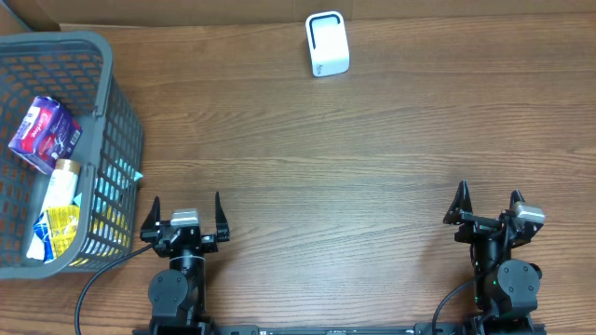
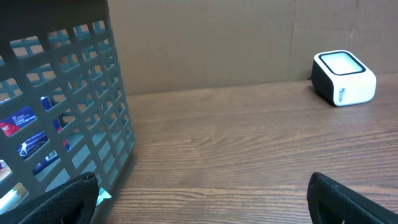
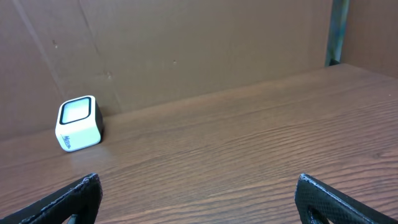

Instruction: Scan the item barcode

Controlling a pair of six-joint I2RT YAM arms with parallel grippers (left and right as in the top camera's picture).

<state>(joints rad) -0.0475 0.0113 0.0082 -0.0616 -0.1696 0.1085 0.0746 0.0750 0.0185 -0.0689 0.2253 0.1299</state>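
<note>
The left gripper (image 1: 185,201) sits at the lower left of the overhead frame; its two dark fingers (image 2: 65,200) are spread wide with only bare wood between them, and in its own wrist view they show as tips in the bottom corners. The right gripper (image 1: 488,194) sits at the lower right, also spread wide and holding nothing; its fingers (image 3: 68,198) fill the bottom corners of its wrist view. Both are well above the wooden table (image 1: 307,167), well apart from each other.

Just left of the left gripper stands a grey plastic basket (image 1: 119,130) with latticed walls, taking up the left edge of the overhead frame. The items lie inside it: a purple box (image 1: 45,127) towards the top, a pale container (image 1: 63,177) below it, and a yellow packet (image 1: 56,228) lowest. No barcode can be made out on any of them from above. A small teal scrap (image 1: 138,174) shows at the basket's right wall.

The scanner (image 1: 327,44), a small white block with a dark-rimmed face, stands at the top centre of the overhead frame. It is near the cardboard wall (image 2: 217,43), and well apart from both grippers and from the basket. It appears at the upper right of the left wrist view and at the left of the right wrist view.
</note>
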